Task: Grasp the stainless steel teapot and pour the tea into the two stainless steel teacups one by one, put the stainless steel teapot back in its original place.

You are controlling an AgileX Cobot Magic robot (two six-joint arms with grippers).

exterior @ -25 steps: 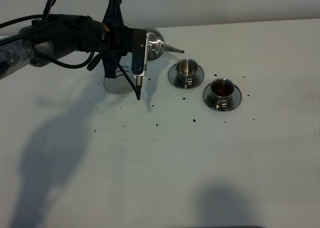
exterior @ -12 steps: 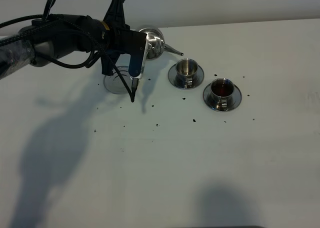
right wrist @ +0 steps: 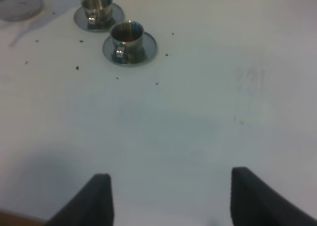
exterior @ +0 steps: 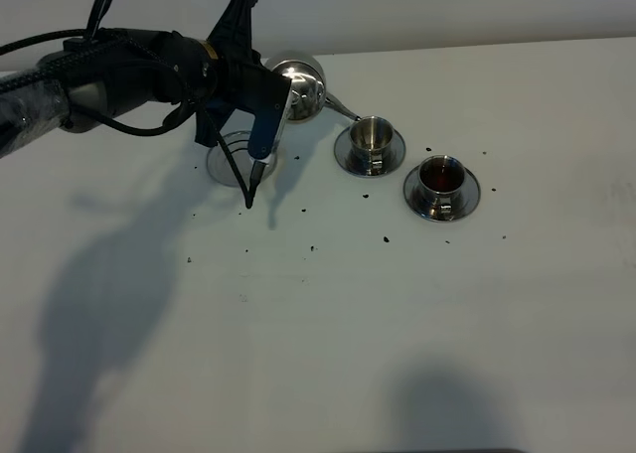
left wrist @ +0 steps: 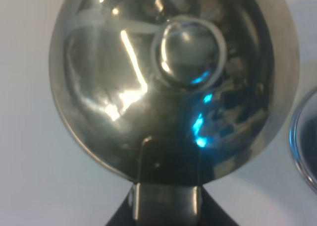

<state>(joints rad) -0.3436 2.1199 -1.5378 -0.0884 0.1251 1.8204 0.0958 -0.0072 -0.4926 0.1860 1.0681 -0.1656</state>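
My left gripper point(exterior: 276, 93) is shut on the handle of the stainless steel teapot point(exterior: 301, 83) and holds it tilted above the table. Its spout point(exterior: 343, 108) points down at the rim of the left teacup point(exterior: 371, 133). That cup shows only steel inside. The right teacup point(exterior: 441, 176) holds reddish-brown tea point(exterior: 441, 175). In the left wrist view the teapot point(left wrist: 173, 77) fills the frame, with a finger point(left wrist: 168, 186) on it. The round coaster point(exterior: 227, 160) lies partly behind the gripper. My right gripper point(right wrist: 171, 201) is open and empty, well away from the cups point(right wrist: 127, 35).
Each cup stands on a round steel saucer point(exterior: 393, 158). Dark specks point(exterior: 386, 239) dot the white table around the cups. A cable point(exterior: 246, 190) hangs from the left wrist. The table's far edge point(exterior: 477, 44) runs behind the teapot.
The left gripper has rolled further and shifted slightly left. The teapot has tilted more, and its spout has dropped towards the left teacup. The cups have not moved.
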